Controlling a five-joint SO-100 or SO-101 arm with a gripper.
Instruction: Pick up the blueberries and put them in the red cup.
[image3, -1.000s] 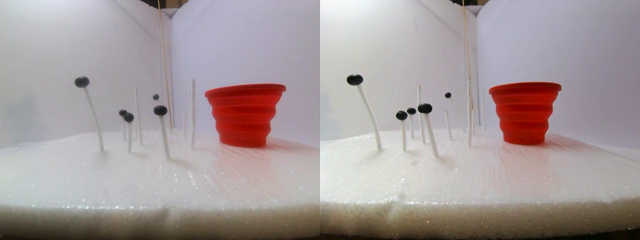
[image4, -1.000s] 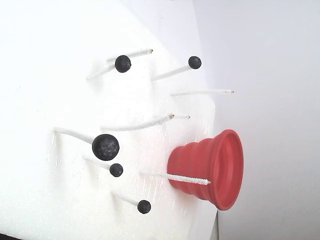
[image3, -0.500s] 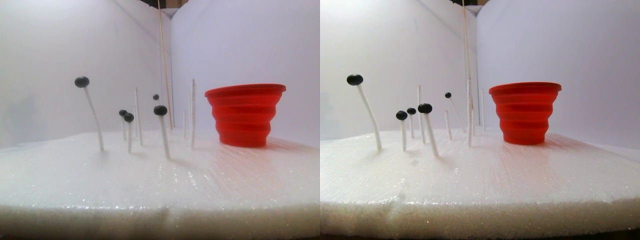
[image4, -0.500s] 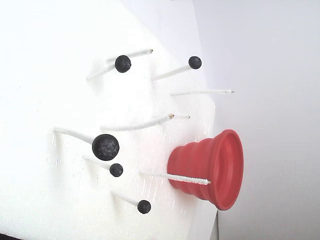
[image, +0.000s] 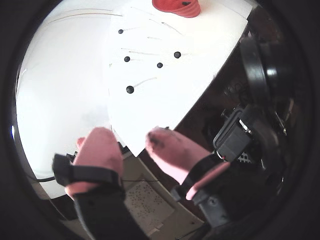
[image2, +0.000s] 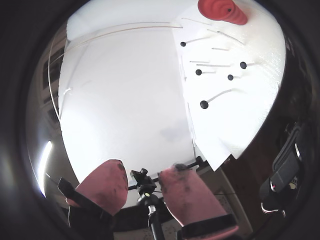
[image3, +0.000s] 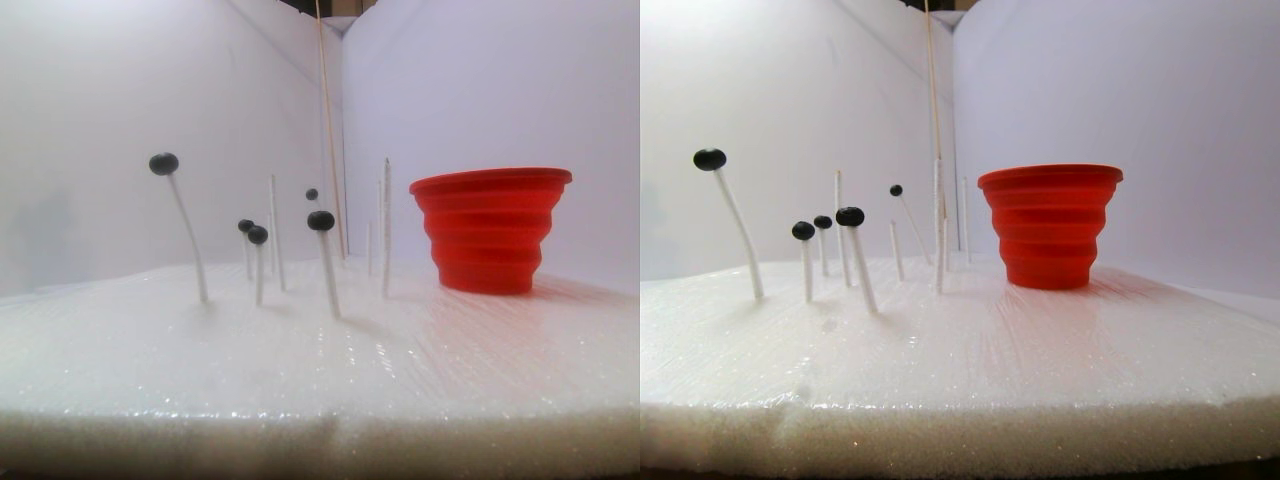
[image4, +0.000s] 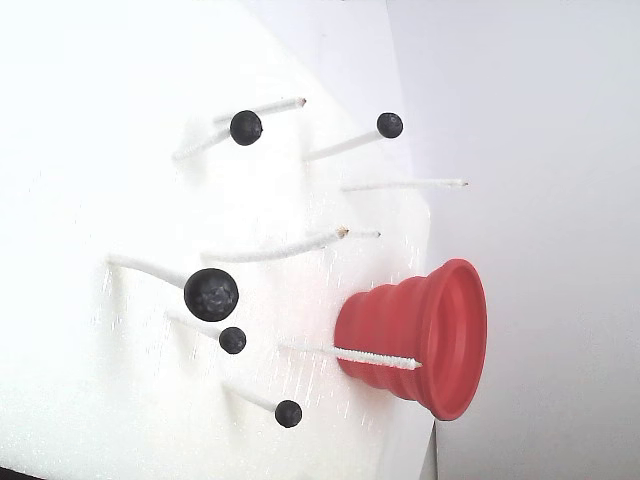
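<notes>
Claw (image: 131, 141) wide open, pink pads (image: 100, 150) apart, holding nothing; hangs off near edge of white foam slab (image3: 300, 370), well apart from everything on it. Five blueberries (image3: 164, 163) each perched atop thin white sticks (image3: 386, 225) stuck upright in slab, clustered mid-slab; largest blueberry (image4: 211, 294) on curved stick. Some sticks bare. Red cup (image3: 490, 230) upright on slab, near far edge, beside stick cluster, rim up. In fixed view, one bare stick crosses in front of cup.
</notes>
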